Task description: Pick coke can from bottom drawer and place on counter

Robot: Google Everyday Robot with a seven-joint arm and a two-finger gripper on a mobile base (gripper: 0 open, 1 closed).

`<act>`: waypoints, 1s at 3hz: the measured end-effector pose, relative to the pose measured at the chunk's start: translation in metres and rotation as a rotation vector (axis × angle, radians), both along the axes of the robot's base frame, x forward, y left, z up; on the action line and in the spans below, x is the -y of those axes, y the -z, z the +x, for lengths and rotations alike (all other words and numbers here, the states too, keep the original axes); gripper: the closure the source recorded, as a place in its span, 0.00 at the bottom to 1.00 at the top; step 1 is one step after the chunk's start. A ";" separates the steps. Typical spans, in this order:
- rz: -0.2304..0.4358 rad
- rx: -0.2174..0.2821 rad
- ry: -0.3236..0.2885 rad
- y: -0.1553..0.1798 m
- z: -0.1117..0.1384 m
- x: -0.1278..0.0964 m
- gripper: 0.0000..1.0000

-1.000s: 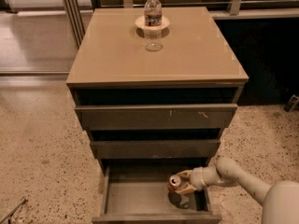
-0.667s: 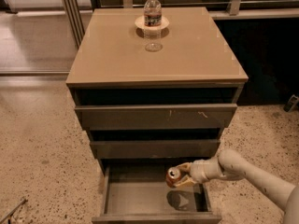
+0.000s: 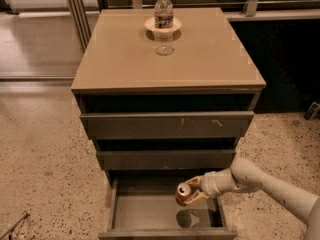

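The coke can (image 3: pixel 182 193) is red with a silver top and is held tilted above the open bottom drawer (image 3: pixel 145 213). My gripper (image 3: pixel 192 190) is shut on the can, reaching in from the right on a pale arm. The can's shadow lies on the drawer's grey floor right below it. The tan counter (image 3: pixel 125 59) tops the cabinet well above the gripper.
A clear water bottle (image 3: pixel 163 15) stands on a small pale plate (image 3: pixel 173 24) at the back of the counter. The two upper drawers (image 3: pixel 165 126) are shut. Speckled stone floor surrounds the cabinet. A dark wall area lies to the right.
The gripper has lifted the coke can higher above the drawer floor and moved it slightly left; the arm has risen with it.
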State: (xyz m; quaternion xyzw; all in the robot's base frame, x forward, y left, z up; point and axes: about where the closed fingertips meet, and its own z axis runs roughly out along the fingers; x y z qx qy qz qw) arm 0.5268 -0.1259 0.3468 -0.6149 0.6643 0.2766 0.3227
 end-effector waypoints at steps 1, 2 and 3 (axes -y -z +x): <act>-0.004 -0.001 0.022 -0.025 -0.008 0.001 1.00; 0.013 0.028 0.094 -0.084 -0.020 0.007 1.00; 0.034 0.069 0.160 -0.171 -0.043 0.009 1.00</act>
